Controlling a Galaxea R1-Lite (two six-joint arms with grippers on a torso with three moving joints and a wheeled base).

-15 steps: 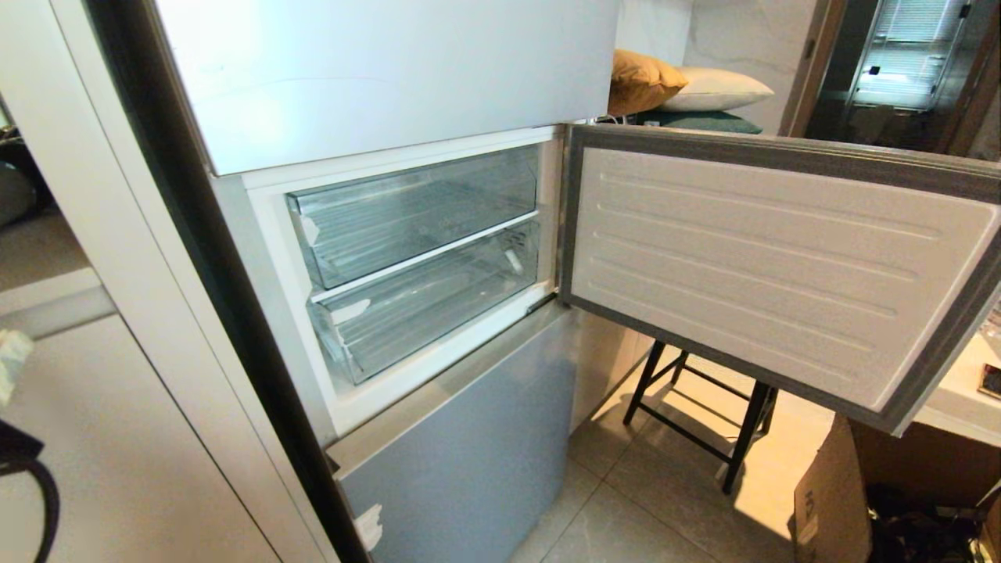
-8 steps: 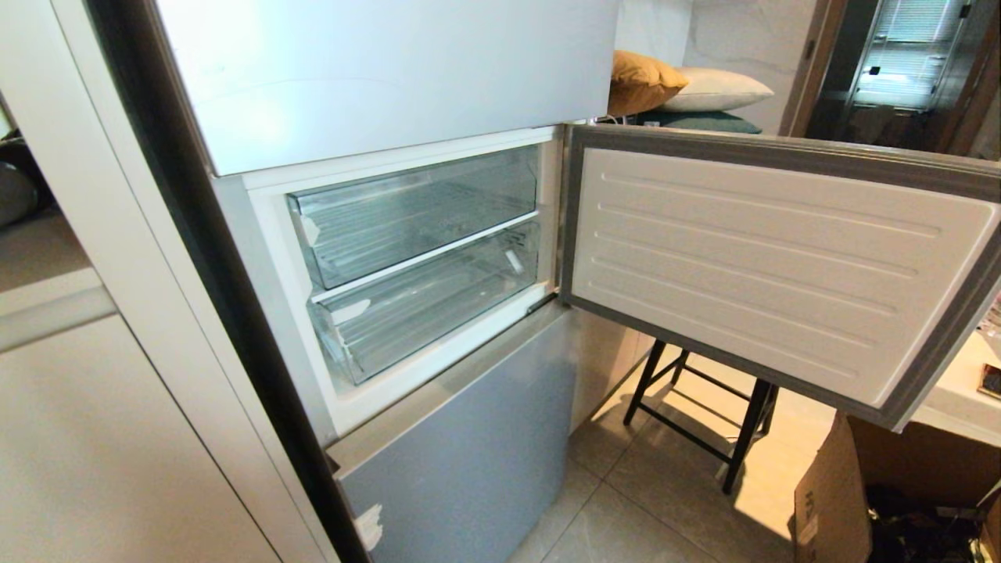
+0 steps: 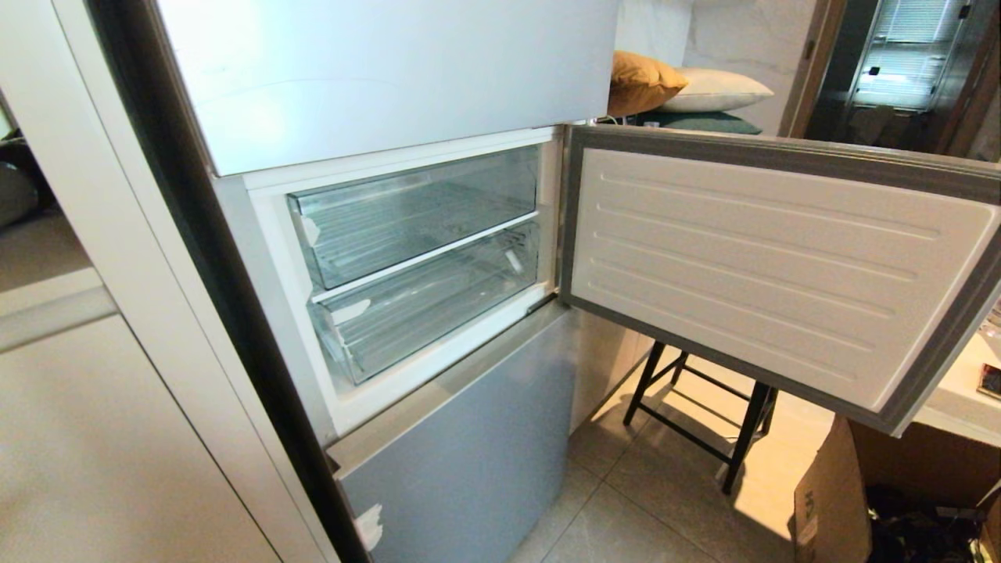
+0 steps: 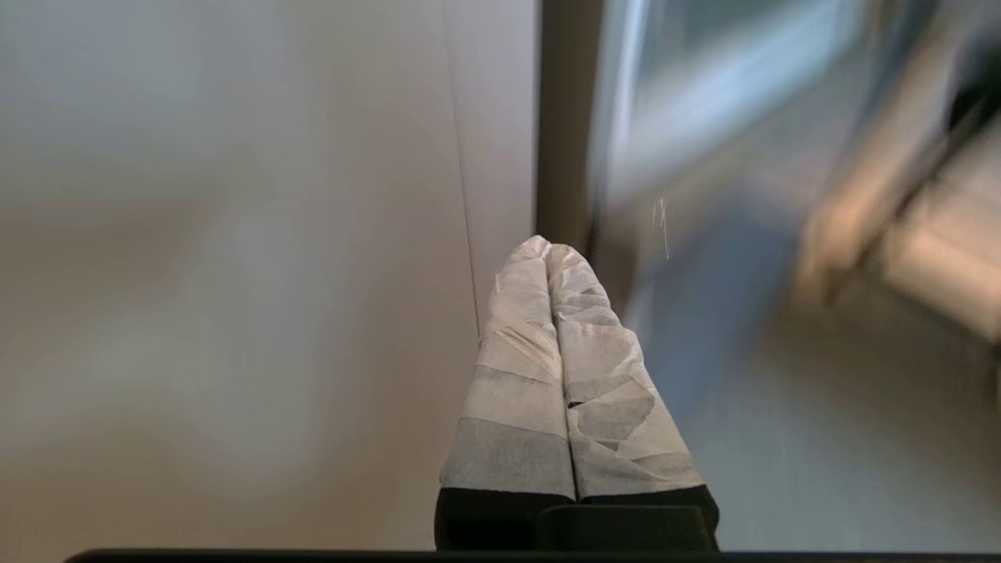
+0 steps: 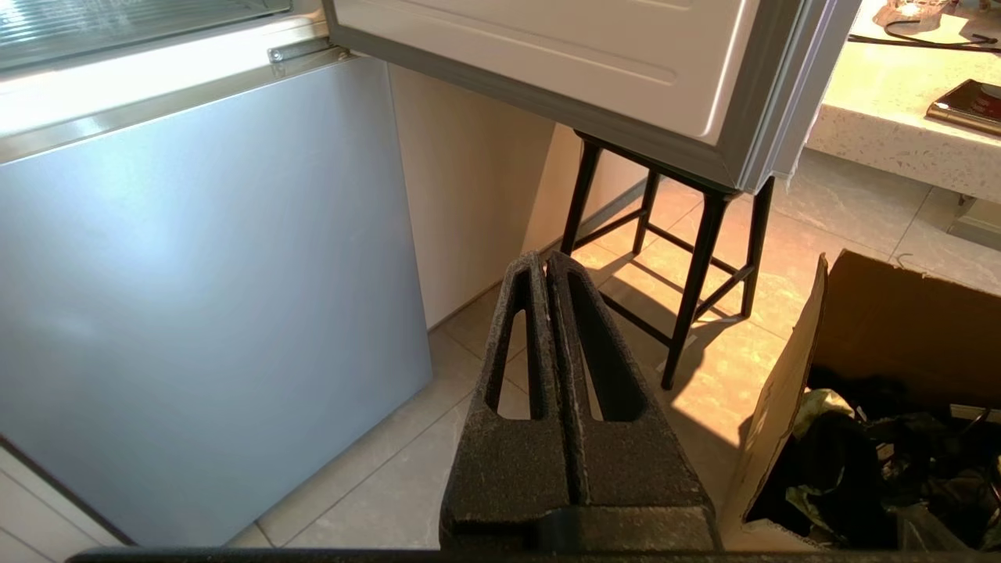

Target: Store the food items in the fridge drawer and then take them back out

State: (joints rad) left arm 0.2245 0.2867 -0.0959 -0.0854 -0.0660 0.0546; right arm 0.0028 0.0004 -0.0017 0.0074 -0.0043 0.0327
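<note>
Two clear plastic fridge drawers, an upper one [image 3: 414, 215] and a lower one [image 3: 434, 301], sit pushed in and look empty behind the swung-open fridge door [image 3: 774, 274]. The food items are out of view. My left gripper [image 4: 547, 249] shows only in the left wrist view, its tape-wrapped fingers pressed together with nothing between them, low in front of the beige cabinet [image 4: 235, 274] beside the fridge edge. My right gripper [image 5: 544, 259] is shut and empty, hanging low over the floor tiles by the silver-blue lower fridge door [image 5: 203, 289].
A black stool [image 3: 700, 407] stands under the open door. An open cardboard box [image 3: 837, 493] with dark clutter sits on the floor at the right. A pale counter [image 3: 966, 391] lies at the far right. Beige cabinet doors [image 3: 102, 438] flank the fridge on the left.
The left arm, seen at the lower left edge of the head view a second ago, has dropped out of that view. Fridge, drawers and door have not moved.
</note>
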